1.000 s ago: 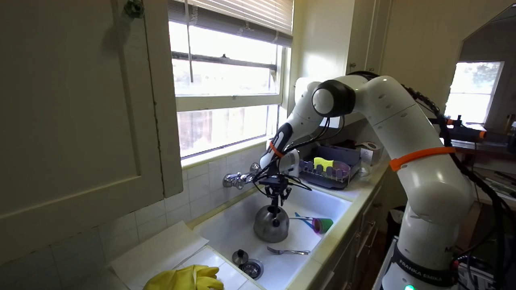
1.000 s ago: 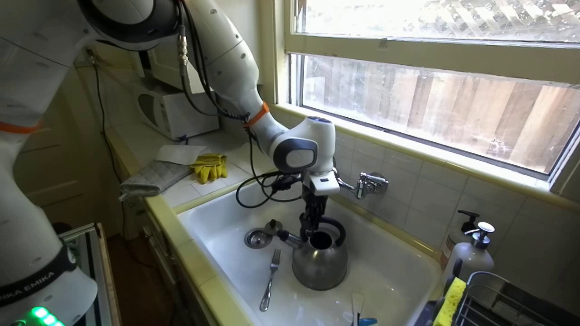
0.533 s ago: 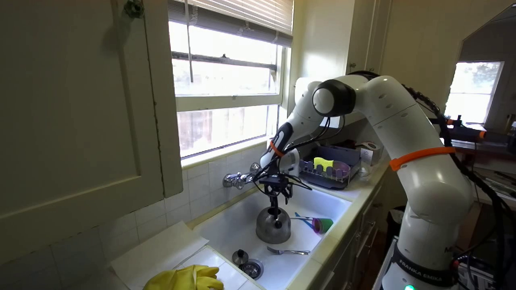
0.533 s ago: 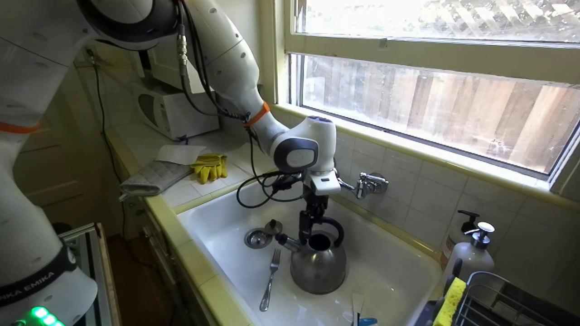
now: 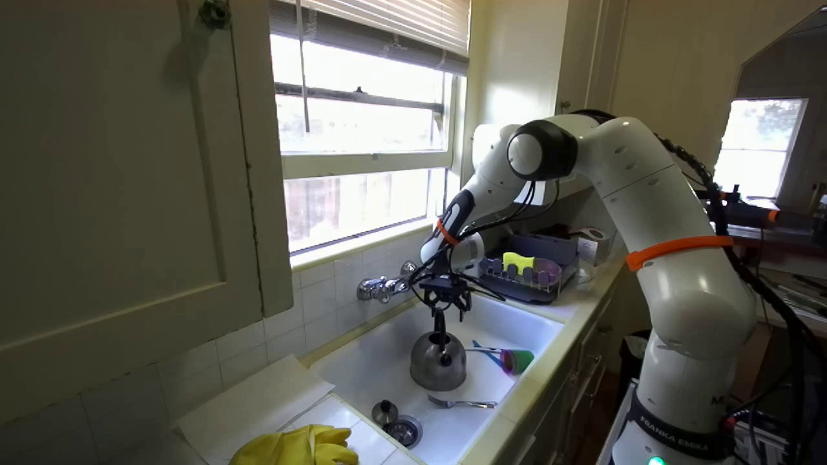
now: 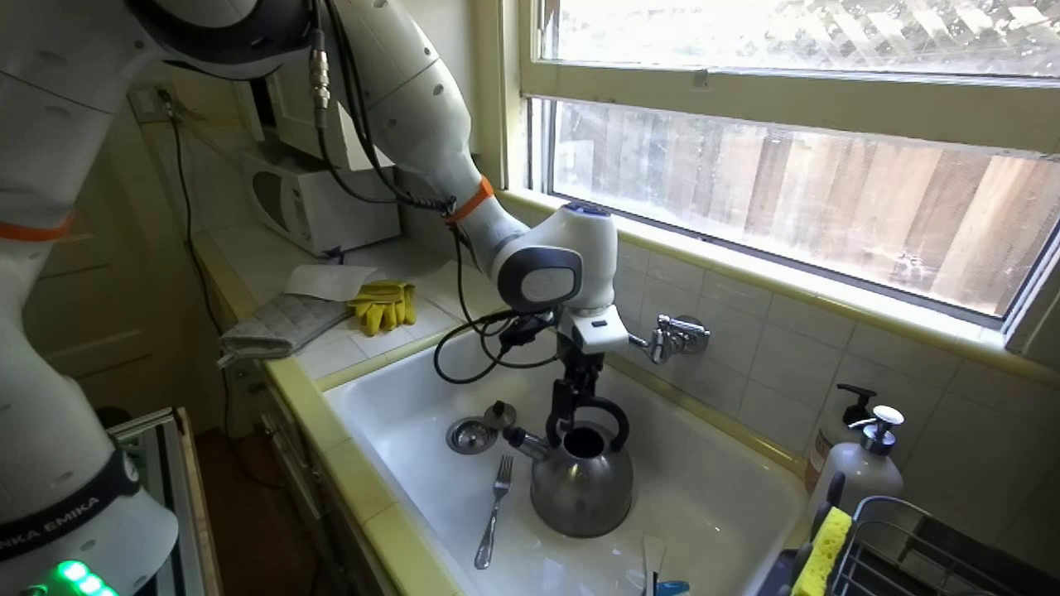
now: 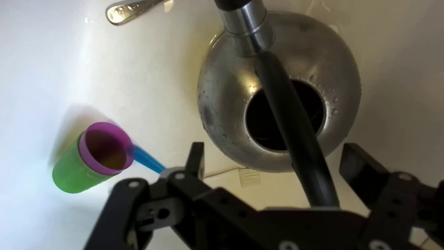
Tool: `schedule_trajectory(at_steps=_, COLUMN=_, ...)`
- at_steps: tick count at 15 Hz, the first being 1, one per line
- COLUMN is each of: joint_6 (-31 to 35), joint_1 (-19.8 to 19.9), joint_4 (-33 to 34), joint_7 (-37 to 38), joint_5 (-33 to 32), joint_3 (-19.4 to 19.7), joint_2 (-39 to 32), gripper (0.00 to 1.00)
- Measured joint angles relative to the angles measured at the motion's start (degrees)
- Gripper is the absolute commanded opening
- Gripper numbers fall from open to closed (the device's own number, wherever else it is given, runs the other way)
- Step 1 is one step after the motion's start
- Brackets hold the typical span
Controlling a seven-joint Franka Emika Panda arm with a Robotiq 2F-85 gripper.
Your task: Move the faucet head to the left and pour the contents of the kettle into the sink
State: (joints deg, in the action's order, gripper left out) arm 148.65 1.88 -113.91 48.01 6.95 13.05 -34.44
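Note:
The grey kettle (image 5: 438, 368) rests upright on the floor of the white sink (image 6: 704, 497), its short spout (image 6: 527, 443) pointing toward the drain. Over its uncovered round mouth arches the black handle (image 7: 301, 149). My gripper (image 7: 273, 151) hovers just above the kettle with its jaws wide apart. The handle passes between the fingers (image 7: 197, 156), with a visible gap on either side. Chrome parts of the faucet head (image 5: 382, 289) show on the tiled wall behind the sink; in both exterior views my arm covers part of it.
A fork (image 6: 495, 513) lies beside the kettle. Near the drain (image 6: 472, 436) sits a small metal piece (image 5: 385, 412). A green and purple cup (image 7: 76, 170) lies in the sink. Soap bottles (image 6: 878, 463) and a dish rack (image 5: 523, 271) stand on the counter; yellow gloves (image 6: 383, 306) lie opposite.
The jaws have opened around the kettle's handle and let it go. The kettle has shifted and settled slightly lower. Afterwards my gripper has risen a little while the kettle stayed.

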Motion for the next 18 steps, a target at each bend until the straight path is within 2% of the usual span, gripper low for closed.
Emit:
schedule_trajectory(at_steps=5, joint_6=2.9, joint_1=1.9, joint_4=-4.3, joint_7=-9.4, joint_5=1.2, joint_3=-1.9, joint_2=4.3, gripper=1.0)
schedule_trajectory(at_steps=18, joint_6=2.1, joint_1=6.7, joint_4=-15.0, joint_7=-40.3, joint_5=1.6, joint_3=-4.3, joint_2=18.5, gripper=1.0)
